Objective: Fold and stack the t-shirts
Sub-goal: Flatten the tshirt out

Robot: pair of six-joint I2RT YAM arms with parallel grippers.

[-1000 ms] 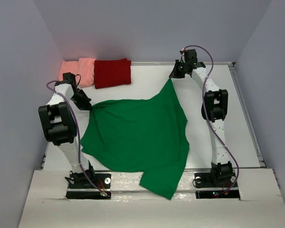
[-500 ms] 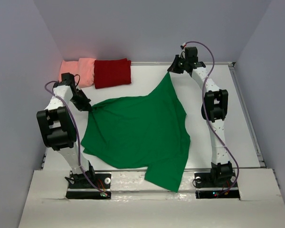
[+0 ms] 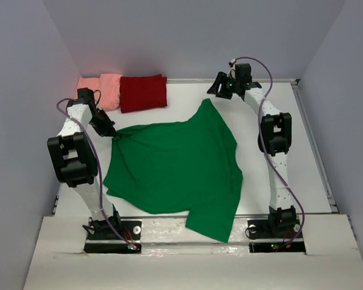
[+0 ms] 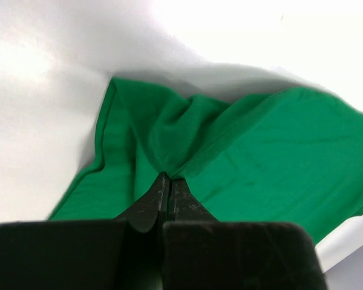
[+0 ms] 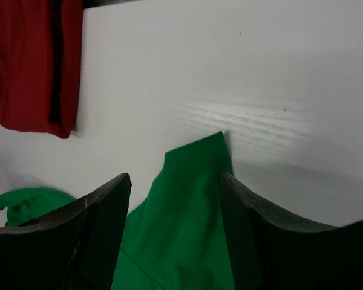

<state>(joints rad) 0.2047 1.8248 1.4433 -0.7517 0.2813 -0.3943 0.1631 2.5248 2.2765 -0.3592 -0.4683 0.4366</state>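
Observation:
The bright green t-shirt (image 3: 175, 169) lies spread across the middle of the white table (image 3: 296, 151). My left gripper (image 3: 109, 132) is shut on its bunched left corner; in the left wrist view the closed tips (image 4: 168, 180) pinch a fold of the green fabric (image 4: 260, 157). My right gripper (image 3: 216, 89) hovers open at the far side, just beyond the shirt's pointed far corner. In the right wrist view that corner (image 5: 196, 158) lies flat on the table under the spread jaws (image 5: 175, 176). The dark red shirt (image 3: 143, 92) and the salmon-pink one (image 3: 101, 89) sit folded at the back left.
Grey walls close in the table on the left, back and right. The green shirt's near corner (image 3: 213, 226) hangs over the front edge between the two arm bases. The folded red shirt (image 5: 30, 66) also shows at the upper left of the right wrist view.
My right gripper has opened and let go of the green shirt's far corner, which now lies on the table. Before that both arms drew the shirt toward the back. The left grip holds.

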